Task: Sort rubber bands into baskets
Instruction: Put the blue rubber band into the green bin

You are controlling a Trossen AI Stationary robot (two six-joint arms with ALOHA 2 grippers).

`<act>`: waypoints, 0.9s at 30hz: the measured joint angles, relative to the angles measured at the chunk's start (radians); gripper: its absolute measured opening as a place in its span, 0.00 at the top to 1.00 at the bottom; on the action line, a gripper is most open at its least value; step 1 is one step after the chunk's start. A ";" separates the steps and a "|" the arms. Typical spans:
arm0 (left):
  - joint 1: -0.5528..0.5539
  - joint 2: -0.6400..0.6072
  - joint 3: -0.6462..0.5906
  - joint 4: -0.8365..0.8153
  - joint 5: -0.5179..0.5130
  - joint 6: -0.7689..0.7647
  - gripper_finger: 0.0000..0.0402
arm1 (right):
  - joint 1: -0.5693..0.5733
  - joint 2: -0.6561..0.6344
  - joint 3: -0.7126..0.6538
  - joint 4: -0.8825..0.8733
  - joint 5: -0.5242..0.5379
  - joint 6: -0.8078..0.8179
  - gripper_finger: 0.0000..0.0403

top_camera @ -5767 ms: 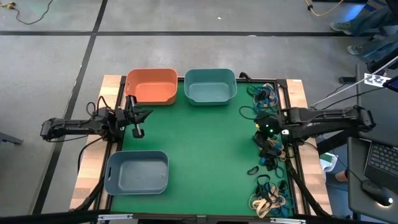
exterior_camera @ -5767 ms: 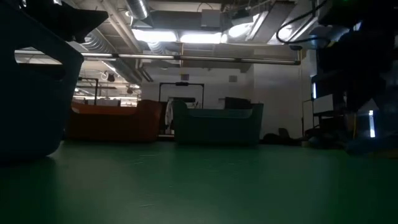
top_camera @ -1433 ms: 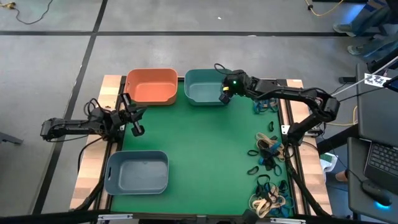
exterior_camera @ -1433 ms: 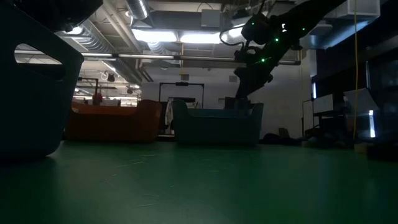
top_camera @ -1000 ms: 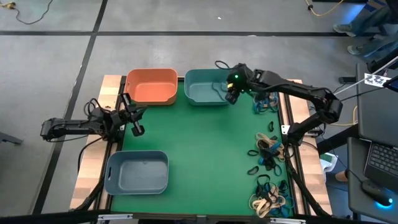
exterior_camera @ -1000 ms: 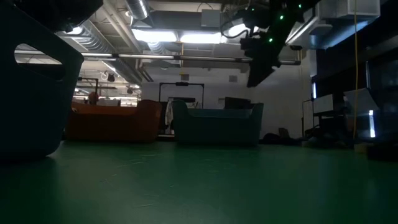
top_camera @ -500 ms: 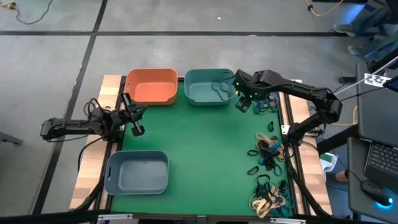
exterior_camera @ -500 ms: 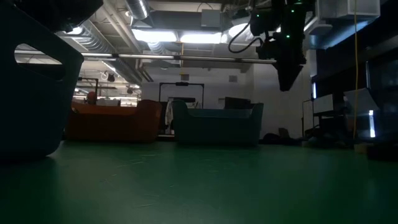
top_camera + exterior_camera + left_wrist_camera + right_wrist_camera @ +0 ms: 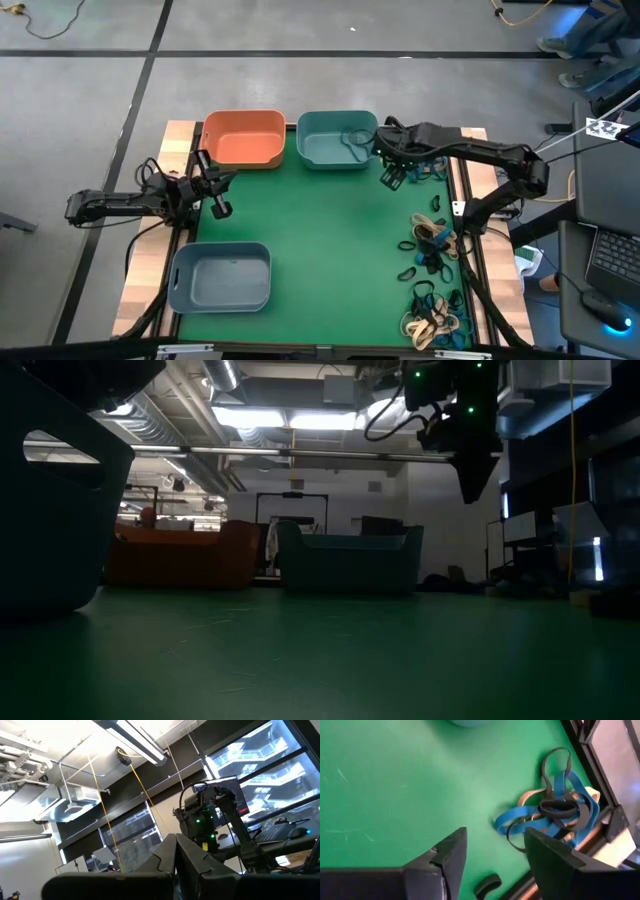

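Note:
My right gripper hangs open and empty above the green mat, just beyond the teal basket's near right corner; it also shows in the low view. In the right wrist view, its fingers stand beside a tangle of blue, black and tan rubber bands lying on the mat. A dark band lies in the teal basket. The orange basket stands left of the teal one, and the grey-blue basket at the near left. My left gripper waits at the left, shut, pointing upward.
More heaps of bands lie along the table's right edge and at the near right corner. A single black band lies near the black table frame. The middle of the green mat is bare.
My right gripper has risen from over the teal basket's right part and gone toward the table's right and near edges, clear of the basket. A dark band now lies in the teal basket where the gripper was.

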 joint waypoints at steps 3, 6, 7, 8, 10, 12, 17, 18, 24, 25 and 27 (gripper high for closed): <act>0.000 0.000 0.000 0.000 0.000 0.000 0.99 | 0.039 -0.005 -0.044 -0.001 0.040 0.012 0.51; 0.000 0.000 0.000 0.000 0.001 0.000 0.99 | 0.053 -0.011 -0.112 0.012 0.045 0.031 0.51; 0.000 0.000 0.000 0.000 0.000 0.000 0.99 | 0.052 -0.011 -0.136 0.016 0.050 0.043 0.51; 0.000 0.000 0.000 0.000 0.000 0.000 0.99 | 0.051 -0.011 -0.162 0.021 0.052 0.047 0.51; 0.000 0.000 0.000 0.000 0.001 0.002 0.99 | 0.051 -0.011 -0.209 0.056 0.055 0.050 0.51; 0.000 0.000 0.000 0.001 0.001 0.006 0.99 | 0.051 -0.011 -0.257 0.101 0.051 0.050 0.51; 0.000 0.000 0.000 0.003 0.001 0.007 0.99 | 0.049 -0.011 -0.351 0.188 0.048 0.050 0.51; 0.000 0.000 0.000 0.003 0.001 0.007 0.99 | 0.045 -0.011 -0.366 0.204 0.048 0.051 0.51; 0.000 0.000 0.000 0.004 0.001 0.007 0.99 | -0.032 -0.011 -0.435 0.290 0.039 0.076 0.51; 0.000 0.000 0.000 0.003 0.001 0.007 0.99 | -0.048 -0.011 -0.444 0.303 0.039 0.076 0.51; 0.000 0.000 0.000 0.003 0.001 0.007 0.99 | -0.079 -0.011 -0.459 0.334 0.040 0.076 0.51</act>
